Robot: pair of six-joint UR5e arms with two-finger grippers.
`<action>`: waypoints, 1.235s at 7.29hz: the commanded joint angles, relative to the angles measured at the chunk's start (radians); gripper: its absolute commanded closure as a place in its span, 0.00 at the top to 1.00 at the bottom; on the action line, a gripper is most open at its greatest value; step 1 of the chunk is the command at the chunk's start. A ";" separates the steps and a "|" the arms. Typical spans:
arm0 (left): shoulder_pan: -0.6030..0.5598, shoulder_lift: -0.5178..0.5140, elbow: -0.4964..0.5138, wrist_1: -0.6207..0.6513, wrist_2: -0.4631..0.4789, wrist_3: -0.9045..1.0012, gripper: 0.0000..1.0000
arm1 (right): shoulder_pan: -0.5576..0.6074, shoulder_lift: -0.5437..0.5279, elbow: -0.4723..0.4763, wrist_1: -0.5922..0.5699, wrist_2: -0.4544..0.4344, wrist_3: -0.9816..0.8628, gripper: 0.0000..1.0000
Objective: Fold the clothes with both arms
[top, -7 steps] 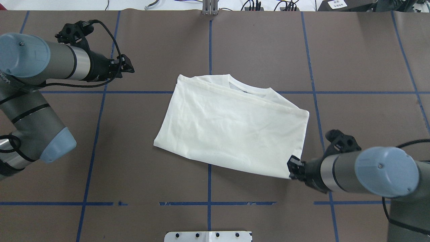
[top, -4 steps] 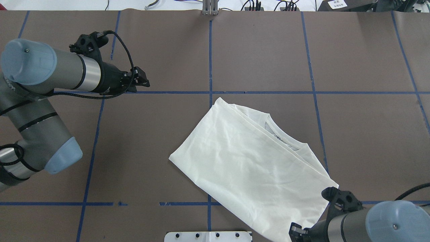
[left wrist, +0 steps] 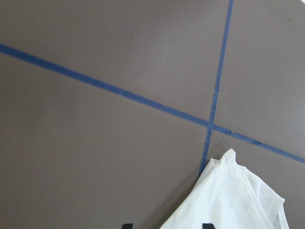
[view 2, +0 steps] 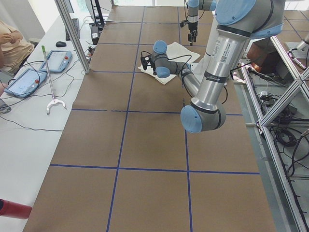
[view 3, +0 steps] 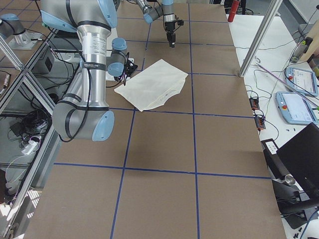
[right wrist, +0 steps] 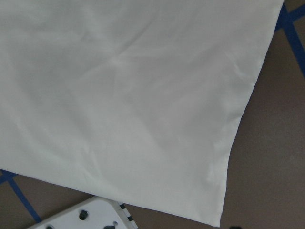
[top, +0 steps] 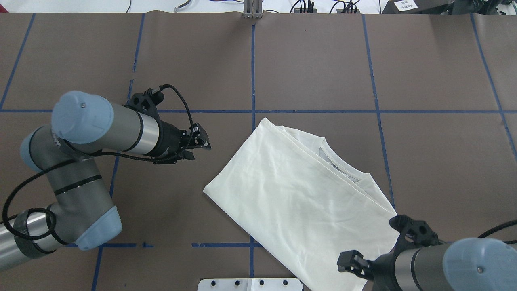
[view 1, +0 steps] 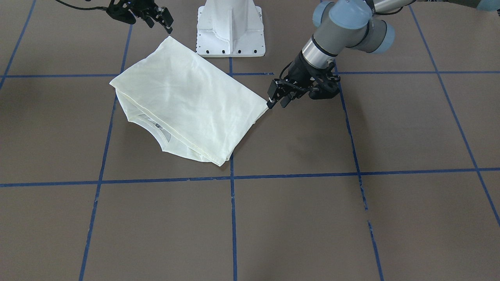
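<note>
The cream-white shirt (top: 307,202) lies folded, plain back up, slanting across the table's near right. Its ribbed neck (top: 339,165) peeks out on the far-right edge. It also shows in the front view (view 1: 183,97) and both wrist views (left wrist: 228,200) (right wrist: 119,95). My left gripper (top: 204,143) is open and empty. It hovers just left of the shirt's left corner, and in the front view (view 1: 276,103) its fingertips sit right at that corner. My right gripper (top: 345,260) is open and empty above the shirt's near corner (view 1: 160,21).
The white pedestal base (top: 250,284) stands at the near edge, right beside the shirt's near corner. Blue tape lines (top: 252,72) grid the brown table cover. Tablets and a grabber stick (view 2: 50,92) lie on the white bench beyond the far edge.
The right gripper dragged the shirt toward the robot and turned it, then let go of its corner and lifted slightly. The left arm swung in toward the shirt's left corner.
</note>
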 commanded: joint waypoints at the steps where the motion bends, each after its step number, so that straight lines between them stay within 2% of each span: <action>1: 0.108 -0.021 0.024 0.111 0.010 -0.113 0.58 | 0.173 0.059 -0.019 0.001 0.009 -0.006 1.00; 3: 0.118 -0.077 0.119 0.115 0.012 -0.115 0.58 | 0.226 0.064 -0.049 0.001 0.011 -0.016 1.00; 5: 0.118 -0.076 0.150 0.115 0.019 -0.113 0.57 | 0.244 0.119 -0.101 0.001 0.009 -0.016 1.00; 6: 0.118 -0.077 0.155 0.116 0.031 -0.113 0.52 | 0.255 0.144 -0.117 0.001 0.009 -0.016 1.00; 8: 0.118 -0.070 0.153 0.131 0.033 -0.113 0.00 | 0.258 0.146 -0.117 -0.001 0.009 -0.016 1.00; 9: 0.112 -0.070 0.152 0.141 0.032 -0.106 0.00 | 0.258 0.146 -0.119 -0.001 0.009 -0.016 1.00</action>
